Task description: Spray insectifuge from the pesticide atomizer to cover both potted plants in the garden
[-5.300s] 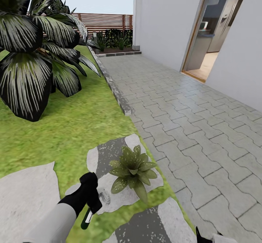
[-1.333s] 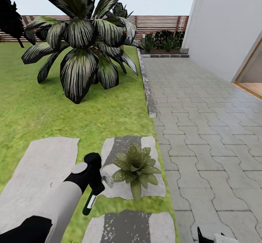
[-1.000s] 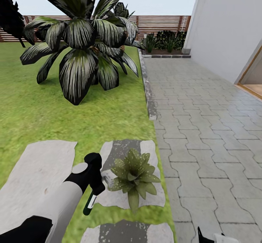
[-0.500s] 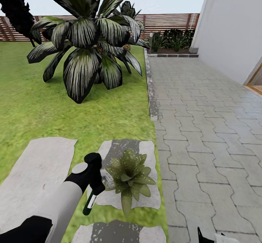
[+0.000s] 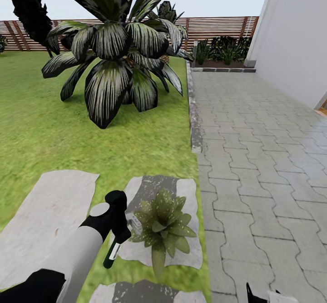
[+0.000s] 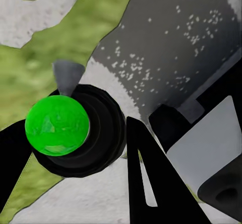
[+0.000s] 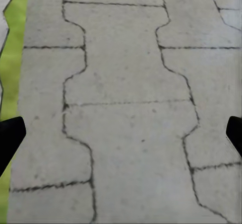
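Note:
My left gripper [image 5: 119, 233] is shut on the pesticide atomizer [image 5: 111, 252], a slim dark green bottle with a white label hanging down over the grass. In the left wrist view its round green end [image 6: 57, 125] sits in a black ring between my black fingers [image 6: 148, 183]. Just right of that gripper, one potted plant [image 5: 162, 228] with speckled green leaves stands on a grey stepping stone [image 5: 181, 194] in the garden. My right gripper [image 7: 121, 133] is open over grey paving, and its tip shows at the head view's lower edge [image 5: 260, 295].
A big dark broad-leaved shrub [image 5: 113, 53] stands on the lawn [image 5: 41, 135] ahead. A stone kerb [image 5: 195, 126] divides grass from the paved path [image 5: 259, 158]. A white house wall [image 5: 295, 35] rises on the right and a wooden slat fence [image 5: 213, 24] closes the back. Another stepping stone [image 5: 50, 212] lies at the left.
The whole head view has swung, so shrub and kerb sit further right in the picture and the doorway has left it. My left gripper still holds the atomizer beside the plant.

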### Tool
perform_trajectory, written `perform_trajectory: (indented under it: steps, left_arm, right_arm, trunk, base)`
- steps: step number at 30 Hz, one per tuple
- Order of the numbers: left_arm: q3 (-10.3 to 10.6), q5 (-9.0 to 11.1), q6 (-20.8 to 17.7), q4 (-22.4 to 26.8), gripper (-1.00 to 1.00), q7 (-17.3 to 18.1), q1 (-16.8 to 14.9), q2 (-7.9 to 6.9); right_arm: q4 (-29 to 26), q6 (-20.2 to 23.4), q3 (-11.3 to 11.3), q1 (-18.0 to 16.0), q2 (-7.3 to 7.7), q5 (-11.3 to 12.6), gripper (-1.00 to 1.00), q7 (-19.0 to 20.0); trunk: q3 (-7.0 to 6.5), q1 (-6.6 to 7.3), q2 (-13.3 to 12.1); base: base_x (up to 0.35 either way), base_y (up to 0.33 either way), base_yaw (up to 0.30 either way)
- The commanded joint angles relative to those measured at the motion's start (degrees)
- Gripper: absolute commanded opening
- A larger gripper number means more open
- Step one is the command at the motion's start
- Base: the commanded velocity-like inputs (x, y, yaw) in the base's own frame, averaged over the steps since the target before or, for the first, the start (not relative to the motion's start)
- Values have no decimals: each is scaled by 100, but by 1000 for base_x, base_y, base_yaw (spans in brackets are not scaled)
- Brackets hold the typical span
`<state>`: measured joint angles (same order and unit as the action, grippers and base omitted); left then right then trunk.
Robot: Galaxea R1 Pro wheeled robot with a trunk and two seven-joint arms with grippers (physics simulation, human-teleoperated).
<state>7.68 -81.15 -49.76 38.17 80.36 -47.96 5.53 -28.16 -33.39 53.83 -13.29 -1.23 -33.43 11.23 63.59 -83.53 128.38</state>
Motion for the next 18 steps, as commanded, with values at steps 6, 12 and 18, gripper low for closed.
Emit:
perform_trajectory:
  steps: [6, 12, 18]
  left_arm:
    - [30, -56, -68, 10, -100, 88, -29, 3]
    - [59, -61, -69, 6, -100, 94, -29, 9]
    - [60, -84, -64, 5, -100, 102, -26, 7]
  right_arm:
    - [-5, -18, 49, -6, -5, -19, 100, 46]
    - [-5, -18, 49, -6, -8, -21, 100, 46]
    - [-5, -18, 49, -5, -8, -22, 100, 46]
  trunk:
    - [5, -2, 2]
    - [5, -2, 2]
    - [5, -2, 2]
  base:
    - [239, -167, 0]
    - [115, -80, 110]
    - [4, -2, 242]
